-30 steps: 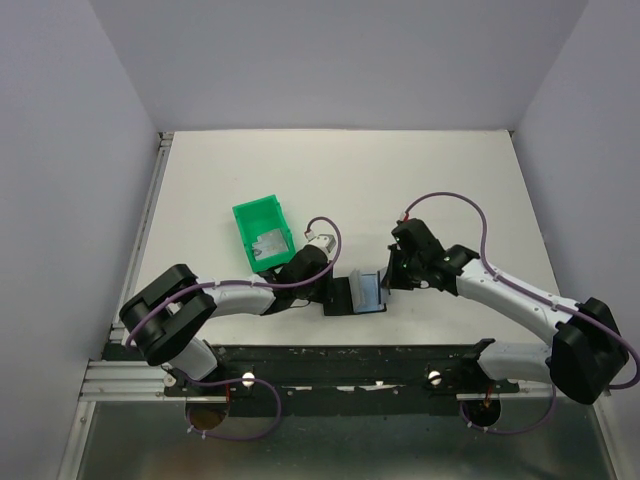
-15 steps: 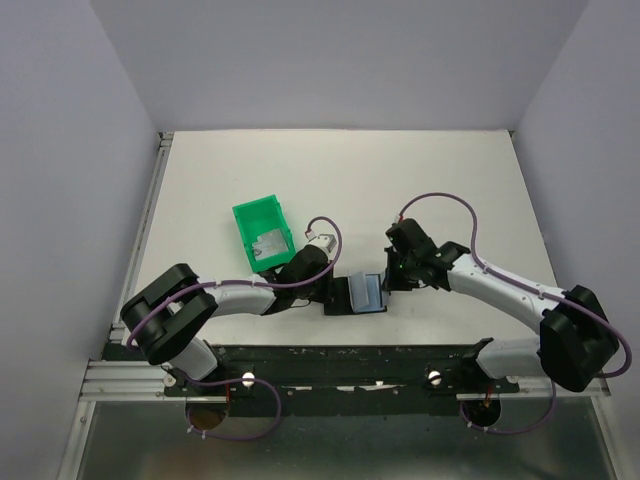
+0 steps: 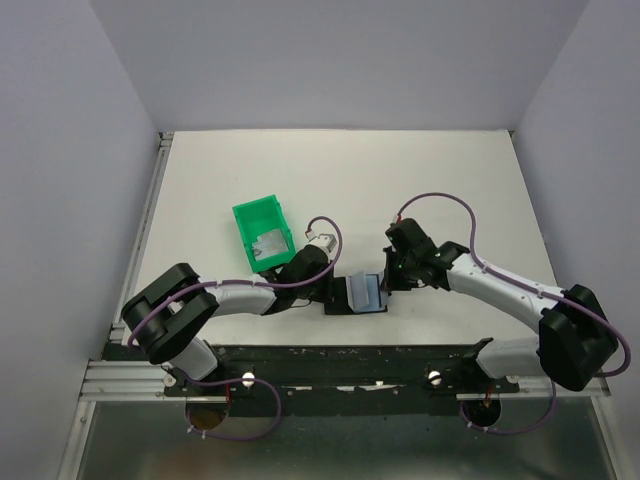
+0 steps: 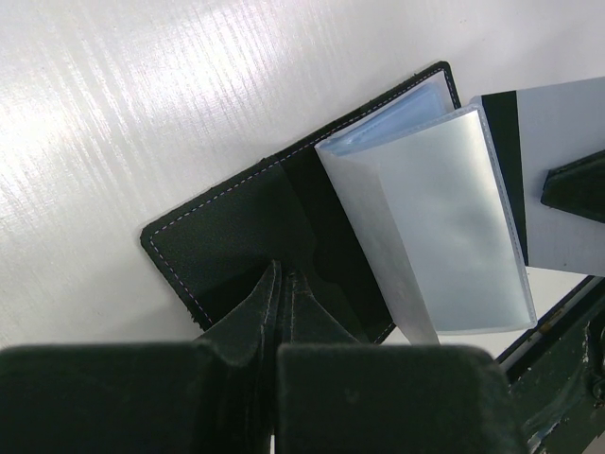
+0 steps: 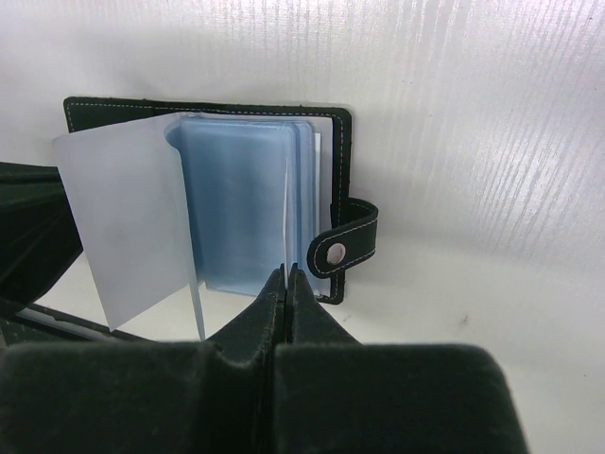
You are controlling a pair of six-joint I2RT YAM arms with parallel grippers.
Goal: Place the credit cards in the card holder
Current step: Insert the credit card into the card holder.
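Lower centre of the overhead view, just ahead of the arm bases: the card holder lies open on the white table, black cover flat, pale blue sleeves up. Both arms reach in to it, one from each side.

Left gripper is at the holder's left edge. Left wrist view: left gripper has its claw together, pinched on the black inner flap at the lower edge of the card holder. Clear sleeves fan up and to the right of that cover.

Right gripper is at the holder's right edge. Right wrist view: right gripper has its claw clamped on a credit card, which shows edge-on as a thin pale line. The card stands upright among the blue sleeves of the card holder; how far it sits in a slot I cannot tell. One frosted sleeve is folded out to the left. The closing strap hangs off the right side, its light stud facing up.

Left wrist view, upper right: the same credit card shows its silvery-grey face with a dark stripe along one edge, one black finger of the other arm pressed on it.

Left of centre in the overhead view, well apart from the holder: a green bin, with a grey card lying inside.
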